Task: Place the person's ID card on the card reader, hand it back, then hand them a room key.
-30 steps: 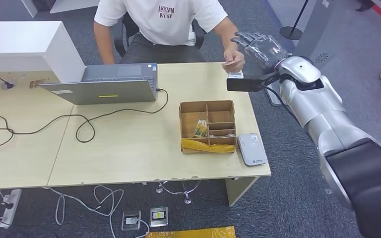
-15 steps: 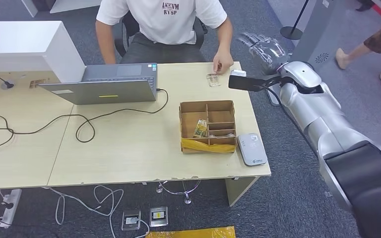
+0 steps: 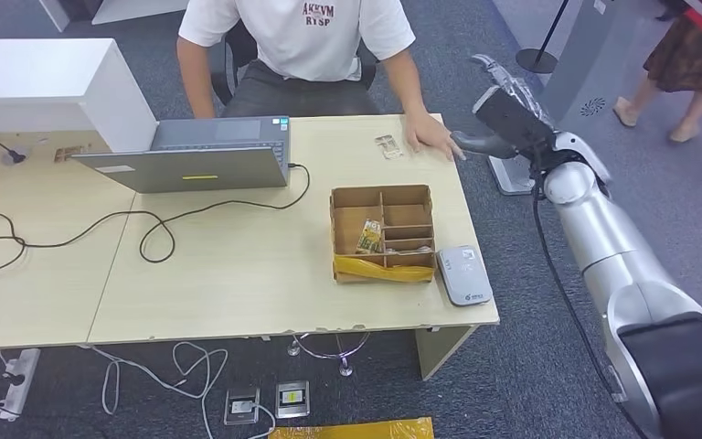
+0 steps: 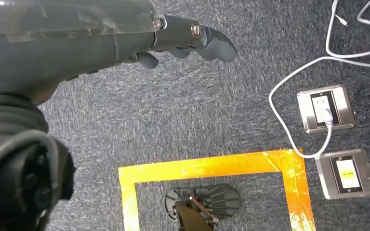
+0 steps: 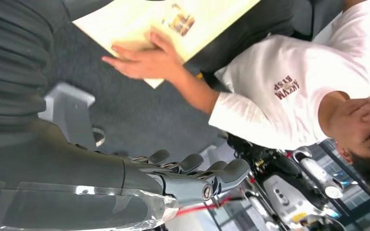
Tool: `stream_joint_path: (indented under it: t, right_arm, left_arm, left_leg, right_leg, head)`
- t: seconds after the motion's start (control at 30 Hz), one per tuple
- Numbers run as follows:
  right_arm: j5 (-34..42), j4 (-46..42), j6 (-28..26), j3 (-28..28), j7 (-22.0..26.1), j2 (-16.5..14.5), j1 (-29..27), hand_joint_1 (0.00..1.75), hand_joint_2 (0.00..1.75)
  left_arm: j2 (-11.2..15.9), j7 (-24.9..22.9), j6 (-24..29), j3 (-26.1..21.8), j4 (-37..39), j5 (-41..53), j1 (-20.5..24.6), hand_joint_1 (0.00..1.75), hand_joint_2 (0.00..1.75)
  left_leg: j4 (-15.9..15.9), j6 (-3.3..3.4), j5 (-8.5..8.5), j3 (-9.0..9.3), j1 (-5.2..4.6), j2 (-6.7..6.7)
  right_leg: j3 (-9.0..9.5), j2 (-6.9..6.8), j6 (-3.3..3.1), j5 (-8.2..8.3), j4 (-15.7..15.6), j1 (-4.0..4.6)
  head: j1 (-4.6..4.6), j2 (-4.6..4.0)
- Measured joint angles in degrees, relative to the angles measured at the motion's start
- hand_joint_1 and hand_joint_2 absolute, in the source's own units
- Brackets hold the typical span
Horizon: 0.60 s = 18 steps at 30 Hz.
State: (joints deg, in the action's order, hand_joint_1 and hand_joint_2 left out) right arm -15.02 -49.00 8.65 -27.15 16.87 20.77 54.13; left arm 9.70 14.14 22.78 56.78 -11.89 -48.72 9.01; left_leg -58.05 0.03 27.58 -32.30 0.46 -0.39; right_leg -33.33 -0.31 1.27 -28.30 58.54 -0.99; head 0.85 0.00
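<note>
Right hand (image 3: 505, 114) raised off the table's far right corner, fingers spread and lightly curved, nothing in its grasp; same fingers (image 5: 192, 168) seen apart and bare from the right wrist camera. Left hand (image 4: 125, 33) hanging low over grey carpet, fingers extended and close together, holding nothing so far as the left wrist view lets on.

ID card (image 3: 386, 145) flat on the table (image 3: 238, 274) near the far edge, just left of the person's hand (image 3: 431, 139), which rests palm down at the far right corner. From the right wrist camera, same card (image 5: 182, 20) lying just beside that hand (image 5: 144, 60), apart from the robot's fingers. Card reader (image 3: 464, 274) at the near right corner, a pale rounded slab touching or nearly touching the right side of the cardboard box (image 3: 383, 233). Box divided into compartments, standing right of the table's middle, with a small printed packet (image 3: 370, 238) in the large left compartment and a strip of yellow tape (image 3: 379, 268) across the near wall. Possibly room keys in the right-hand compartments, too small to tell.

Open laptop (image 3: 196, 155) at the far edge, left of centre, its black cable (image 3: 146, 224) looping across the left half of the table. Person in a white T-shirt (image 3: 297, 37) seated behind the far edge.
</note>
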Motion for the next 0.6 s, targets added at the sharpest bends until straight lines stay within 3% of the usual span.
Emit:
stream_joint_path:
  t: [0.2, 0.6]
  right_arm:
    - [2.8, -11.7, 3.1, 3.8, -3.5, 3.1, -9.5, 0.00, 1.75]
    - [5.3, -23.7, 5.2, 8.1, -7.3, 6.8, -21.1, 0.00, 1.75]
  left_arm:
    - [0.1, 0.4, 0.0, 0.0, 0.0, -0.6, 0.0, 0.00, 0.00]
    - [0.3, 0.6, 0.0, 0.0, 0.0, -0.6, 0.0, 0.00, 0.00]
  left_leg:
    - [0.0, -0.01, 0.01, -0.01, -0.01, 0.00]
    - [0.0, -0.02, 0.02, -0.02, 0.00, 0.01]
  right_leg:
    - [0.00, 0.01, 0.00, 0.00, 0.0, -0.01]
    - [0.00, 0.02, 0.00, 0.00, 0.0, 0.00]
  head:
    - [-0.02, 0.00]
    - [-0.01, 0.00]
